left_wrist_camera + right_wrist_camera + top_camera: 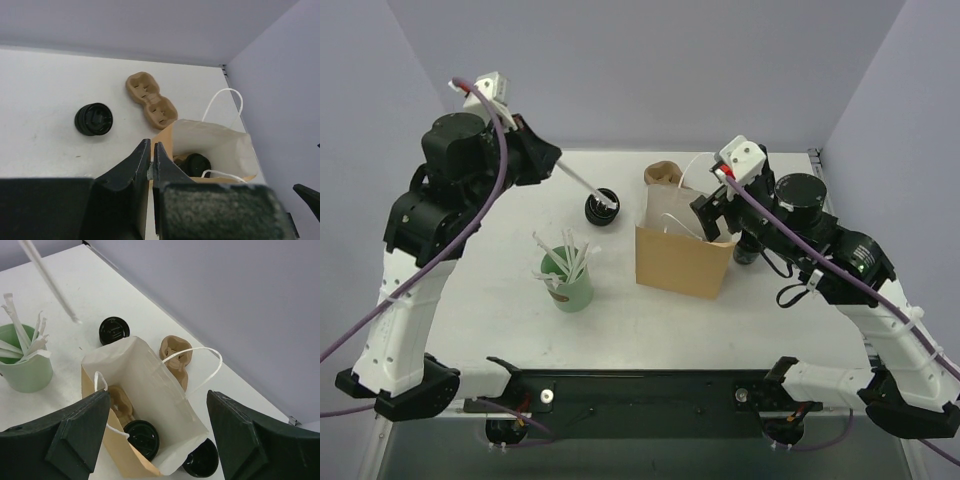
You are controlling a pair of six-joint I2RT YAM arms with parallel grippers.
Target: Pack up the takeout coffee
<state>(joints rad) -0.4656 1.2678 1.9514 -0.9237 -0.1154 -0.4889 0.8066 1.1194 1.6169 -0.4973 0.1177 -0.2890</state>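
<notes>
Black fingers of the left gripper (152, 146) stand almost together, clamped on a white straw (582, 182). We see only a sliver of it between the pads in the left wrist view. From above, the straw slants out of the raised gripper towards a black cup (602, 207) on the table (510, 290). We cannot tell whether its tip touches that cup.

A green cup (567, 285) of straws stands near the left arm, well apart from the gripper. The right gripper (157, 396) hangs over the paper bag (145, 370), its jaws wide apart, holding and touching nothing.

The takeout coffee (142, 438) sits inside the bag, at the bottom, just beside a brown carrier (120, 401). It stands upright, lid up, its long axis vertical.

A second brown carrier (176, 356) lies behind the bag, partly hidden by it. Another black cup (201, 460) stands just outside the bag on the right. The frame edge cuts it off, and the right arm largely covers it in the top view. The black cup near the straw carries a lid; we cannot tell whether the one on the right does.
</notes>
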